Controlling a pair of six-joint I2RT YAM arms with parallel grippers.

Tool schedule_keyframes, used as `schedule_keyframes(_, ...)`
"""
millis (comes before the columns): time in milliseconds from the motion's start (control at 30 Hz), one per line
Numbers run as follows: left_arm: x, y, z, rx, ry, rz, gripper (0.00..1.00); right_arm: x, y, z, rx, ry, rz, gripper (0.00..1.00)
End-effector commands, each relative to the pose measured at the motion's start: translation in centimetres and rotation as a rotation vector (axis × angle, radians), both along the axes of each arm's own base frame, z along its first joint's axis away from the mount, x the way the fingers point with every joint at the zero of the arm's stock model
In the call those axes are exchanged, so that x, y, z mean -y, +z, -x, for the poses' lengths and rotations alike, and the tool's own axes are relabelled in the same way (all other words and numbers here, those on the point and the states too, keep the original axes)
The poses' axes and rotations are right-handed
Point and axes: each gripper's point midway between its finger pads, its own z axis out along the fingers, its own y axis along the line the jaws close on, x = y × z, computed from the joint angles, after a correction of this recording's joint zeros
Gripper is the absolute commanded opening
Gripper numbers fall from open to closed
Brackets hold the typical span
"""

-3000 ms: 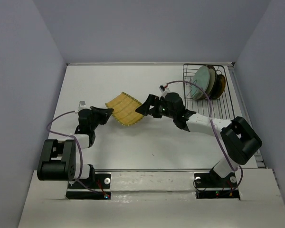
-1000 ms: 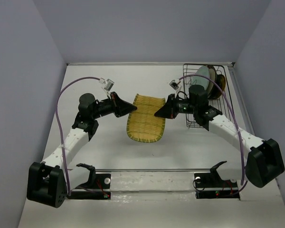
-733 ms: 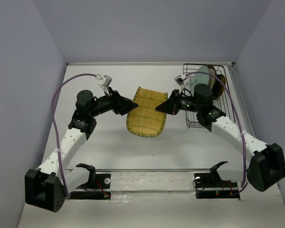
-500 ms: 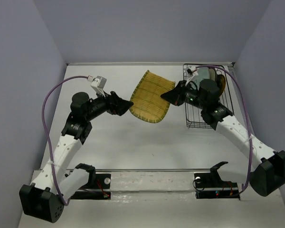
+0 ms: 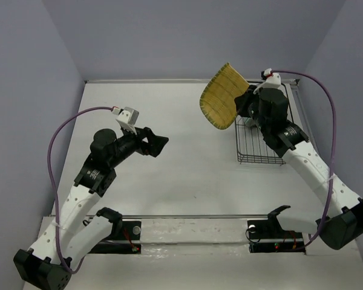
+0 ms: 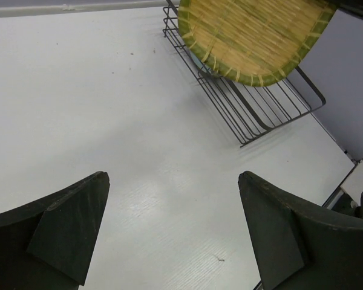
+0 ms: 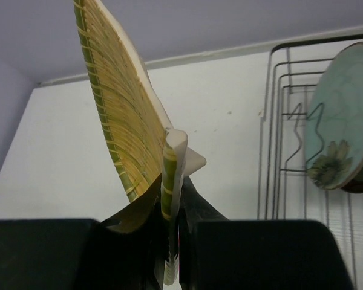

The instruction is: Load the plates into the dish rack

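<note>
Since a second ago the yellow ribbed plate [image 5: 221, 96] is no longer stretching between the left tool [image 6: 172, 199] and the right tool [image 7: 171, 199]. It is now riding high over the left far corner of the dish rack [image 5: 258, 151], carried by the right tool alone.

Across the white table [image 5: 169, 187], the black wire dish rack is sitting at the far right. The yellow ribbed plate is standing almost on edge above the rack's left rim. It is fan-shaped and woven in yellow ribs, and it is showing a green border band and a paler back. At the rack's far end a pale green round plate [image 7: 342, 121] with a flower mark is leaning upright among the wires.

The right tool is pinching the yellow plate's rim, jaws narrow. The left tool is hanging spread wide and holding nothing, well left of the rack.
</note>
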Motion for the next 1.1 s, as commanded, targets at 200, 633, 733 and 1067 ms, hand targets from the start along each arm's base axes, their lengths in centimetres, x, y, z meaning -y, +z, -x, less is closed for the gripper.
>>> schedule_keyframes(200,0.5,1.4,1.7,0.090,-0.034,-0.007,0.99,9.2,4.1,-3.5,0.103,-0.543,0.209,0.07)
schedule_keyframes(633,1.3,1.5,2.8,0.105,-0.058,-0.026,0.99,10.4,0.3,-7.8,0.057,-0.728,0.409,0.07)
schedule_keyframes(733,1.4,1.4,2.8,0.101,-0.059,-0.028,0.99,11.3,0.3,-8.3,0.057,-0.764,0.416,0.07)
schedule_keyframes(1067,1.5,0.9,2.4,0.086,-0.056,-0.039,0.99,12.9,-0.3,-10.4,0.059,-0.768,0.403,0.07)
